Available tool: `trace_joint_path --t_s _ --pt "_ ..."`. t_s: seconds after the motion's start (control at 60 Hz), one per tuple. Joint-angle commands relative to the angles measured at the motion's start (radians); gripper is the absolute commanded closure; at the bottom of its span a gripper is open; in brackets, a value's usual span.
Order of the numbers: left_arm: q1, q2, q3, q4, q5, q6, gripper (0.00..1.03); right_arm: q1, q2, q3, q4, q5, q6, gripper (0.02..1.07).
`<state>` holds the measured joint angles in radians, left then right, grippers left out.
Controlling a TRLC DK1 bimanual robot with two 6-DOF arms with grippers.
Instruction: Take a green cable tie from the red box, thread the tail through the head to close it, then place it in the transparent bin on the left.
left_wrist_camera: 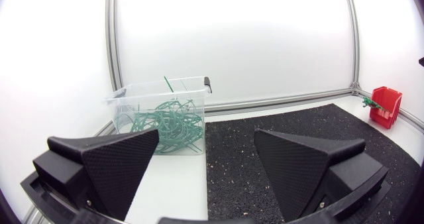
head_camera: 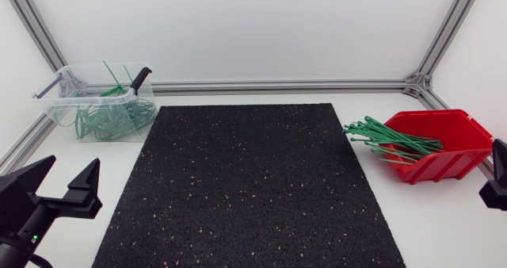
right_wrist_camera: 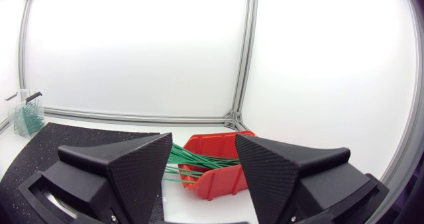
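The red box (head_camera: 453,163) sits at the table's right, and a bundle of straight green cable ties (head_camera: 390,141) sticks out of it toward the mat. At the back left stands the transparent bin (head_camera: 49,100), with several closed green ties inside. My left gripper (head_camera: 70,171) hovers low at the front left, open and empty; its wrist view has the bin (left_wrist_camera: 159,94) ahead of the fingers. My right gripper (head_camera: 497,179) shows only at the right edge, beside the red box. Its wrist view shows the gripper (right_wrist_camera: 203,146) open, with the red box (right_wrist_camera: 222,179) and ties (right_wrist_camera: 191,161) just beyond.
A black speckled mat (head_camera: 249,185) covers the middle of the white table. Aluminium frame rails (head_camera: 277,86) run along the back and sides. A black clip handle (head_camera: 139,79) rests on the bin's rim.
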<state>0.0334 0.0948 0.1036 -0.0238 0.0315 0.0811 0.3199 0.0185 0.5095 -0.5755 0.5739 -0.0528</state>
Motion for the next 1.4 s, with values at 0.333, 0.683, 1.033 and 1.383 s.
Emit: trace_joint_path --t_s 0.333,0.683,1.033,1.383 --pt "-0.033 -0.095 -0.104 0.024 -0.031 -0.081 0.03 -0.001 -0.029 -0.146 0.169 -0.062 -0.11 0.05" --pt "-0.033 -0.095 -0.104 0.024 -0.031 -0.081 0.04 0.011 -0.029 -0.236 0.244 0.066 -0.19 0.05" --pt "-0.033 -0.095 -0.104 0.024 -0.031 -0.081 0.04 0.108 -0.031 -0.289 0.289 0.047 -0.093 0.05" --pt "-0.033 -0.095 -0.104 0.024 -0.031 -0.081 0.04 0.056 -0.031 -0.278 0.365 0.185 -0.162 0.07"
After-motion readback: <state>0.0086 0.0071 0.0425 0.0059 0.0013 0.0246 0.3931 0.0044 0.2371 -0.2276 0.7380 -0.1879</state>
